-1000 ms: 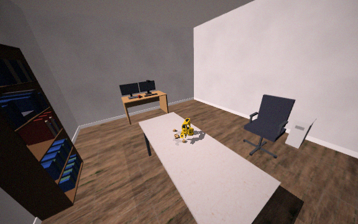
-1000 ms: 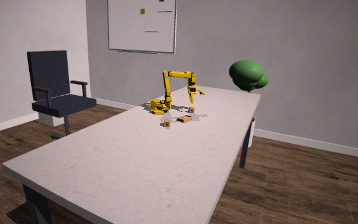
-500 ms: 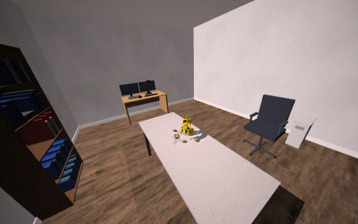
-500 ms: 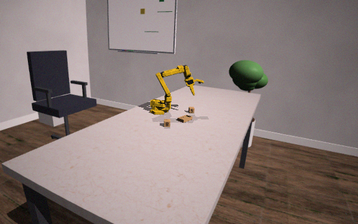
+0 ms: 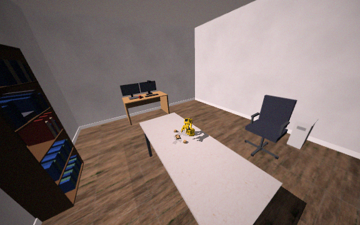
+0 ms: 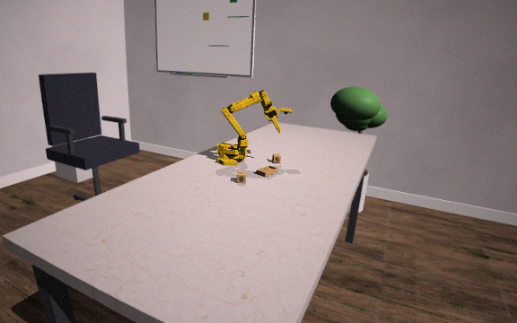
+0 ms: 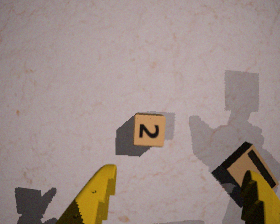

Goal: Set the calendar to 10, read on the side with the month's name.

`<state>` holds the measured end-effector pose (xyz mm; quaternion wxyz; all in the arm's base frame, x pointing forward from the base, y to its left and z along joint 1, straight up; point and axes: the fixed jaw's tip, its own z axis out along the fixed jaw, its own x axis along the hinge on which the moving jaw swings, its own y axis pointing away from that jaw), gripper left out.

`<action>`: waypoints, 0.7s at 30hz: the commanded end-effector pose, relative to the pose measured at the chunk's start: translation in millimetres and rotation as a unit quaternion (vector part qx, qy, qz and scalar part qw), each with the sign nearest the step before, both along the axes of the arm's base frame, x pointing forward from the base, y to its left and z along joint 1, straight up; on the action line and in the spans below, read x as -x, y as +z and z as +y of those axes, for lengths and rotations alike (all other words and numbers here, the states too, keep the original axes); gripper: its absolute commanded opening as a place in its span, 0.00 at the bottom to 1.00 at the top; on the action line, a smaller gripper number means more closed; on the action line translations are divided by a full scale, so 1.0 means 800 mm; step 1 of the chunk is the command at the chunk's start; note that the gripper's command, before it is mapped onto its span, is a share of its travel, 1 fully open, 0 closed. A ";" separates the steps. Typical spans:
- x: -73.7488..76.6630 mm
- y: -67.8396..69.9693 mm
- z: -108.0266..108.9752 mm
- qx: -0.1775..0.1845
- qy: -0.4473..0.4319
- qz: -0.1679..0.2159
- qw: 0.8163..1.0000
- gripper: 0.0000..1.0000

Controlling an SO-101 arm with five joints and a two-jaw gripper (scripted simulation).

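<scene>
My gripper is open and empty, raised high above the table. One wooden cube stands on the table beyond the fingertips in the wrist view. A 2 is on its top, turned sideways in that view, and a 5 faces the exterior view. The other cube stands on the opposite side of the tray, with a digit like 8 or 0 facing the exterior camera. The small wooden tray lies between the cubes, partly behind a finger in the wrist view. Its month name cannot be read.
The yellow arm's base stands near the table's chair-side edge, close to the tray and both cubes. Shadows of the arm fall around the tray. An office chair stands off the table.
</scene>
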<state>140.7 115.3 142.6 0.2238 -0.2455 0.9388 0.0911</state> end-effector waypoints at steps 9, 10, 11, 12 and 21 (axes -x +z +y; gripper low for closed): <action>-0.002 0.013 -0.001 -0.007 0.019 -0.031 0.999 0.35; -0.002 0.013 -0.001 -0.005 0.025 -0.033 0.999 0.35; -0.002 0.012 -0.001 -0.002 0.031 -0.035 0.999 0.35; -0.002 0.012 -0.001 -0.002 0.031 -0.035 0.999 0.35; -0.001 0.009 -0.003 0.035 0.109 -0.062 0.991 0.35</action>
